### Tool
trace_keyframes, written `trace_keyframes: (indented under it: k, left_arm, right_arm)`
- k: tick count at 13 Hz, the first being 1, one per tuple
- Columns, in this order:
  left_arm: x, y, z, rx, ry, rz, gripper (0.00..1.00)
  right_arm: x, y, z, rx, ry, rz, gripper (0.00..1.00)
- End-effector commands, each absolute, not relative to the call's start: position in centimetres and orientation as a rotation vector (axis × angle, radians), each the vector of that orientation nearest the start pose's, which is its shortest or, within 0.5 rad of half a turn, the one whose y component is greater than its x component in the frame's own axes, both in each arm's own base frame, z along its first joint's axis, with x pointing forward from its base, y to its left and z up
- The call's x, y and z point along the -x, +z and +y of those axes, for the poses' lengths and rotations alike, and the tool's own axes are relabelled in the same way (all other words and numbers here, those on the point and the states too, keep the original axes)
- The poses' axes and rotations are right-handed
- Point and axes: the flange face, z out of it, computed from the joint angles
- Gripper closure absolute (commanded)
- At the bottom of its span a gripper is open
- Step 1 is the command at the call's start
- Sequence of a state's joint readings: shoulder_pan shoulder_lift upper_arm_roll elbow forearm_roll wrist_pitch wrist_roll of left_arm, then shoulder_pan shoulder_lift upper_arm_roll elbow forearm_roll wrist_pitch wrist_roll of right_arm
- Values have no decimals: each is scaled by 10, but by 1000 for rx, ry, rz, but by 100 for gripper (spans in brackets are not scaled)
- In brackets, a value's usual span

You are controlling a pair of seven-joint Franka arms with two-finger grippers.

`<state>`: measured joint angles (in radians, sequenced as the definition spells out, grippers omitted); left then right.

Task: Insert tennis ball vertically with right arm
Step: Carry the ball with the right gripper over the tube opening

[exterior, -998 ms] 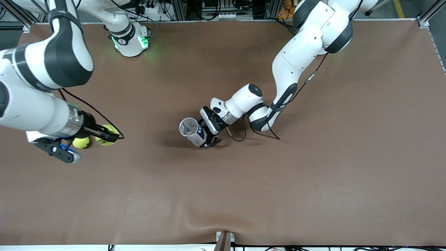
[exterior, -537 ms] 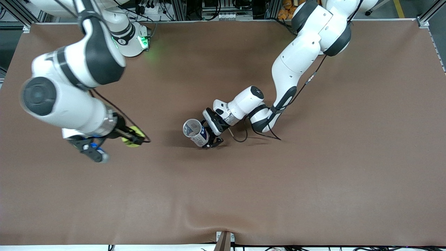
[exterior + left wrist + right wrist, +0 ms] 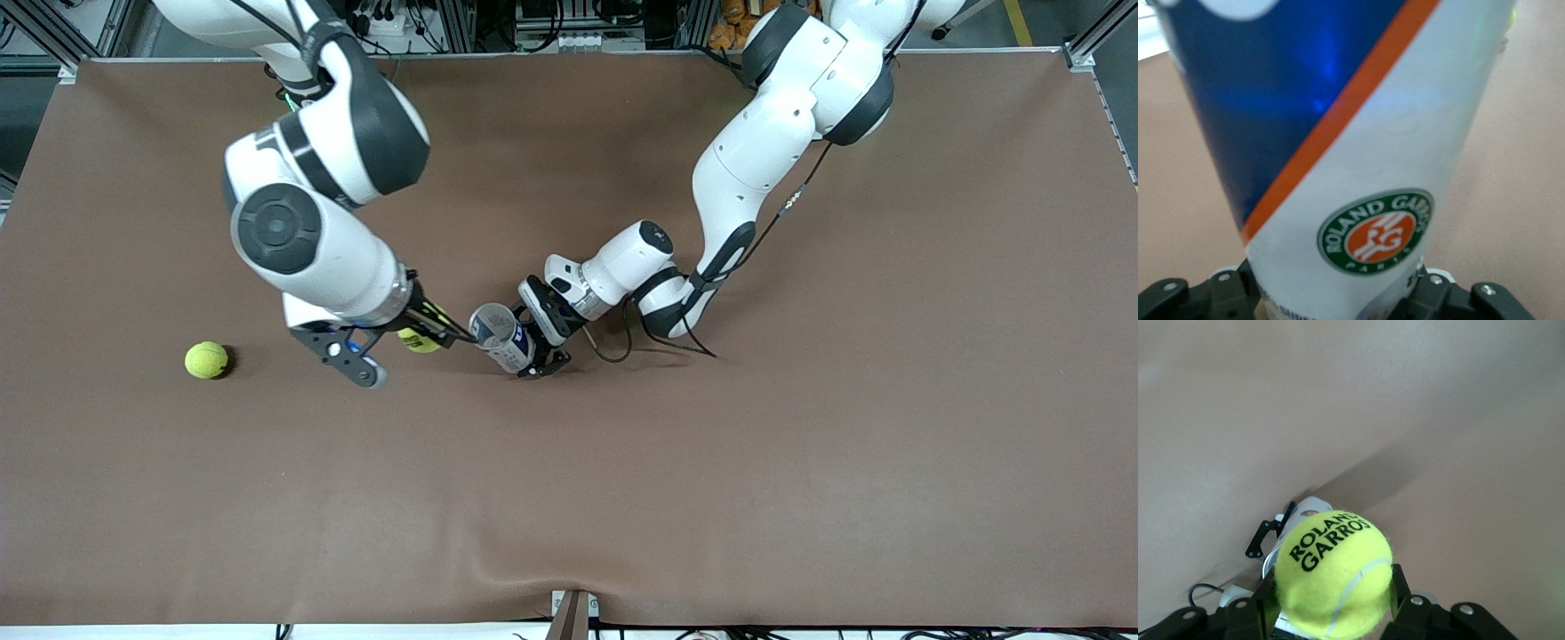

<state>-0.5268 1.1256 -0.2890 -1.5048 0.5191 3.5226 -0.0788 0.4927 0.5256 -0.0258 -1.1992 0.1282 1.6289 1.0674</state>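
My right gripper point(image 3: 434, 335) is shut on a yellow tennis ball point(image 3: 419, 340) point(image 3: 1333, 572) and holds it just beside the open mouth of the can, toward the right arm's end of the table. The blue-and-white ball can point(image 3: 499, 337) point(image 3: 1338, 153) stands near the table's middle, leaning a little toward the right arm's end. My left gripper point(image 3: 536, 352) point(image 3: 1338, 297) is shut on the can's lower part, its fingers point(image 3: 1225, 293) on either side. In the right wrist view, part of the can point(image 3: 1306, 510) shows past the ball.
A second yellow tennis ball point(image 3: 206, 360) lies on the brown mat point(image 3: 800, 427) toward the right arm's end. A thin black cable point(image 3: 613, 351) loops on the mat beside the left wrist.
The right arm has carried its ball from beside the loose ball across to the can's mouth. The can now stands more upright in the left gripper.
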Motion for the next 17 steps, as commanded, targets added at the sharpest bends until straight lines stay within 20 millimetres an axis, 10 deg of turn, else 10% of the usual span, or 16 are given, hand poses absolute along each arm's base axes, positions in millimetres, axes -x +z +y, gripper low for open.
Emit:
trace_keyframes:
  k: [1,13,14,15,17]
  left_arm:
    - [-494,123,-523,-2098,1085,-1177,20]
    - [-494,119,-521,-2096,1085,-1172,20]
    - [-494,119,-521,-2096,1085,-1172,20]
    - [-494,119,-521,-2096,1085,-1172,20]
    - [-494,119,-521,-2096,1085,-1172,20]
  right_arm:
    - [-611,450,358,2973,257,1003,100]
    - [-595,414,400,3004,274,970,100]
    - [-597,414,398,3003,273,969,73]
    - [-597,414,398,3002,274,977,7]
    - [-592,413,405,3001,272,1003,0]
